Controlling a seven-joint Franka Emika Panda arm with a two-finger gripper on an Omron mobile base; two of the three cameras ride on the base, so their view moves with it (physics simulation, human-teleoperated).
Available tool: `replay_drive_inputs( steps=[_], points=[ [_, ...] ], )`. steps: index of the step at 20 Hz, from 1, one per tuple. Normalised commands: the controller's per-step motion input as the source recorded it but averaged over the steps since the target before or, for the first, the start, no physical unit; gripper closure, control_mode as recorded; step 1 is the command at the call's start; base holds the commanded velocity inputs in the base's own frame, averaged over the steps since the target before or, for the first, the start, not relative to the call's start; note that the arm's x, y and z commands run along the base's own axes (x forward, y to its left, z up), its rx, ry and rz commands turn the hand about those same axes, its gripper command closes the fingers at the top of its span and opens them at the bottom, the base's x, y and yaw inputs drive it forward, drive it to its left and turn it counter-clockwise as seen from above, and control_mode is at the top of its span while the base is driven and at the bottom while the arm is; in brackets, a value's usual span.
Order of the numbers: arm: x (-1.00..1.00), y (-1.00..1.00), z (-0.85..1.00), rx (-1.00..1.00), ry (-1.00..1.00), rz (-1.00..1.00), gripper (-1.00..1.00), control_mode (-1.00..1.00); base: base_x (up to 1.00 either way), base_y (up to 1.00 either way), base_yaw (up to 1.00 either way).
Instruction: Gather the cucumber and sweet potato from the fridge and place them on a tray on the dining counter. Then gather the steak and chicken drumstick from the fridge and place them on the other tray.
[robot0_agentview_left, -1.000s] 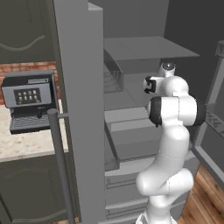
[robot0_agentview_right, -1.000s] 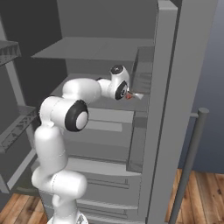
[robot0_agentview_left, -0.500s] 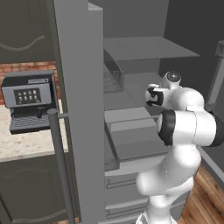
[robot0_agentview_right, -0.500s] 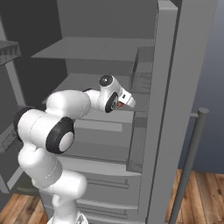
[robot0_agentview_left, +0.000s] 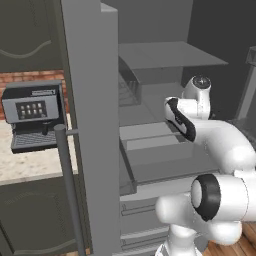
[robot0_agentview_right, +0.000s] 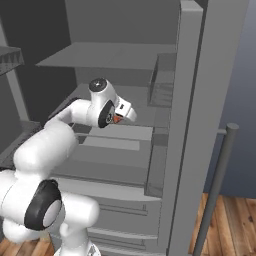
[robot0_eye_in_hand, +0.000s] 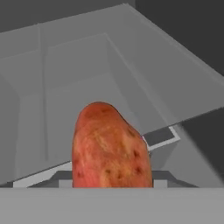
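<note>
- Sweet potato (robot0_eye_in_hand: 111, 146) sits clamped in the part-open gripper (robot0_agentview_right: 120, 116) (fingertips hidden behind it), long axis running toward 12 o'clock in the hand view.
- Fridge shelf (robot0_eye_in_hand: 65, 113) lies beyond it, so the withdrawal likely heads back toward 6 o'clock.

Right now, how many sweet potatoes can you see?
1: the sweet potato sits right at the gripper, in front of the open fridge. Others may be hidden.
</note>
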Motion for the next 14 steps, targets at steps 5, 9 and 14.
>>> replay_drive_inputs(
  steps=[5,9,14],
  points=[
    [-1.0,0.18,0.23,0.0,0.0,0.07,1.0,-1.0,0.0,0.0,0.0],
    [-1.0,0.02,0.06,0.01,-0.04,0.07,1.0,-1.0,0.0,0.0,0.0],
    [-0.88,0.28,0.04,-0.01,0.0,0.15,1.0,-1.0,0.0,0.0,0.0]
  ],
)
